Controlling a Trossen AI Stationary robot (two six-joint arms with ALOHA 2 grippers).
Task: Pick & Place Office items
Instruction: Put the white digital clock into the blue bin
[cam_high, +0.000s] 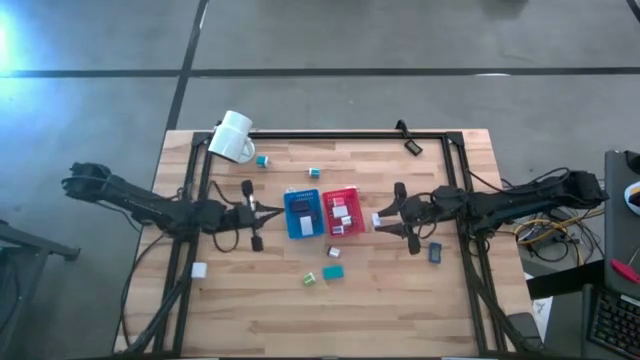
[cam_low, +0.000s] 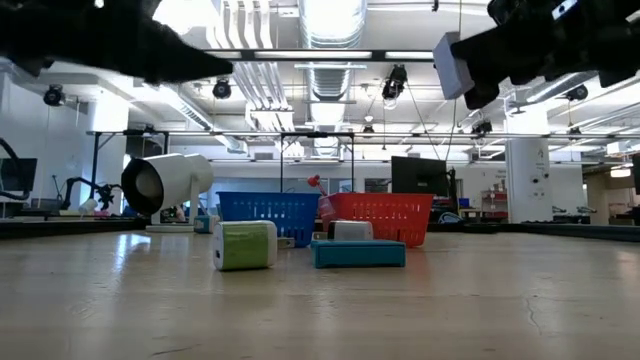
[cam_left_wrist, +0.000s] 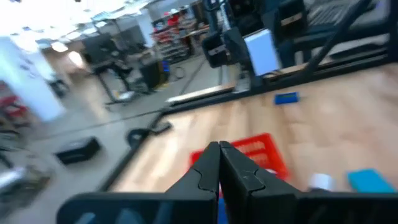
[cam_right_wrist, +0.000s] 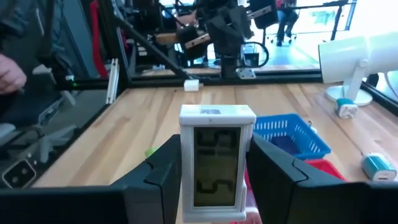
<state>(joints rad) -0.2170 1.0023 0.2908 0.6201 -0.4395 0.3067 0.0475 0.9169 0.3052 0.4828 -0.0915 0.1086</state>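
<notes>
White digital timer fills the right wrist view, clamped between the right pincer's (cam_right_wrist: 217, 186) two dark fingers, its grey display facing the lens. That's your load.

Left to right across the counter (cam_high: 480, 300): left pincer (cam_high: 262, 211) hangs with fingers pressed together, empty, just left of the blue tray (cam_high: 303, 214). It's moving.

Red tray (cam_high: 344, 212) comes next, touching the blue one, a few white pieces already inside. Right pincer sits just beyond the tray's right rim, raised off the counter.

Likely step: carry the timer over the red tray and release. Bring it past the rim first, centre it over bare tray floor, lower until the timer clears the mesh wall, then open. Dropping from this height risks a bounce out.

Green block (cam_low: 245, 245), teal block (cam_low: 358, 252) and dark blue item (cam_high: 435, 253) wait on the counter, nearer you than the pincer.
</notes>
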